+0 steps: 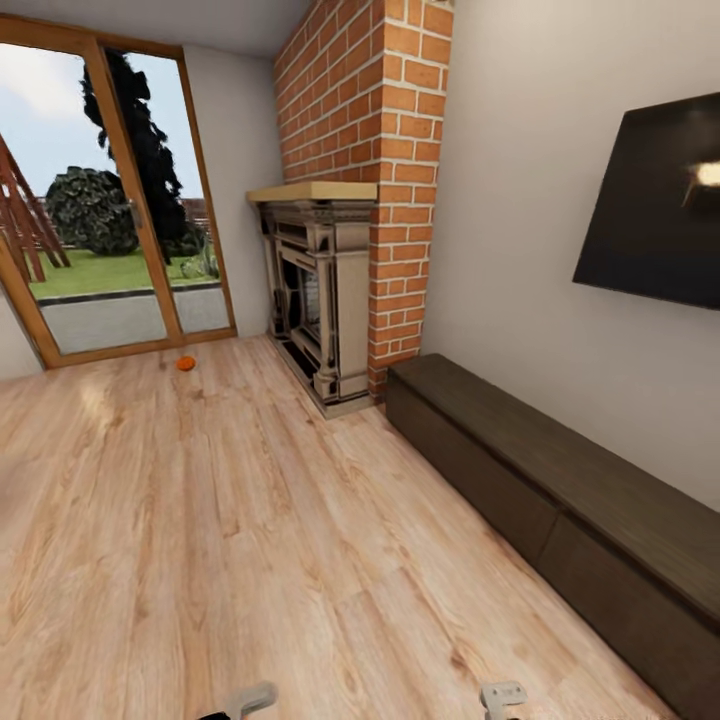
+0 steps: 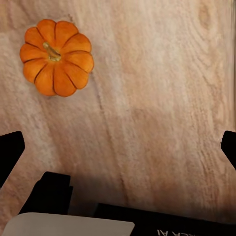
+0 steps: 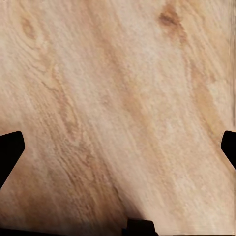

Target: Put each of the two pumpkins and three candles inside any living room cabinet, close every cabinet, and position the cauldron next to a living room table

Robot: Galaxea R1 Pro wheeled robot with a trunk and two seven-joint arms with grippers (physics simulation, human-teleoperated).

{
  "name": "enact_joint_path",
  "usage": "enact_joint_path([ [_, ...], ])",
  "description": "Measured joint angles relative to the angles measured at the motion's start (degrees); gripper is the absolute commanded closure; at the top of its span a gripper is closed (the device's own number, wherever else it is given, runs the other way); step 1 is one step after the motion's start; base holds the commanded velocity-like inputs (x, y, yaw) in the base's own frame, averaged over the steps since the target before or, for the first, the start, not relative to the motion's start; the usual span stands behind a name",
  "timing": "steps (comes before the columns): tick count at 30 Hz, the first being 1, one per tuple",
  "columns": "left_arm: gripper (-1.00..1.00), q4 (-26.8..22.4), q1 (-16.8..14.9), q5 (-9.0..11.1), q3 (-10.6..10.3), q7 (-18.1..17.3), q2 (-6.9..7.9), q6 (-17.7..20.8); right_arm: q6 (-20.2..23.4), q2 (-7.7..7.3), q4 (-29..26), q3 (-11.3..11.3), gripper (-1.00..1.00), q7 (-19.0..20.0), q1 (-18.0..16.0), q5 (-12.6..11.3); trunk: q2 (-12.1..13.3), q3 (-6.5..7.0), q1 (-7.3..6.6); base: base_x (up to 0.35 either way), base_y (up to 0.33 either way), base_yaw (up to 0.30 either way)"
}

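Our left gripper (image 2: 118,142) hangs wide open and empty above a pumpkin (image 2: 56,57), probably light and rigid, best pinched across its ribbed flanks.

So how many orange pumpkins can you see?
2. One pumpkin sits far off on the wood floor by the glass door. Another pumpkin lies on the floor under the left gripper.

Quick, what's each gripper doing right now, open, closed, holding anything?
Left gripper: open, empty, above the floor near a pumpkin.
Right gripper: open, empty.
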Motion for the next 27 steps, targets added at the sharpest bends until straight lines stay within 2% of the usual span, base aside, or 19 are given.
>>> enact_joint_path([
  [13, -1.00, 0.00, 0.00, 0.00, 0.03, -0.02, 0.01, -0.04, 0.09, 0.17, 0.00, 0.00, -1.00, 0.00, 0.00, 0.00, 0.00, 0.81, 0.00, 0.000, 0.000, -0.171],
  [22, -1.00, 0.00, 0.00, 0.00, 0.00, 0.02, -0.01, -0.04, 0.71, 0.30, -0.16, -0.02, -1.00, -0.06, 0.00, 0.05, 0.00, 0.50, 0.00, 0.000, 0.000, -0.003],
  [27, -1.00, 0.00, 0.00, 0.00, 0.00, 0.01, -0.01, -0.04, 0.86, -0.16, -0.17, -0.23, -1.00, -0.06, 0.00, 0.00, 0.00, 0.05, 0.00, 0.000, 0.000, 0.000],
])
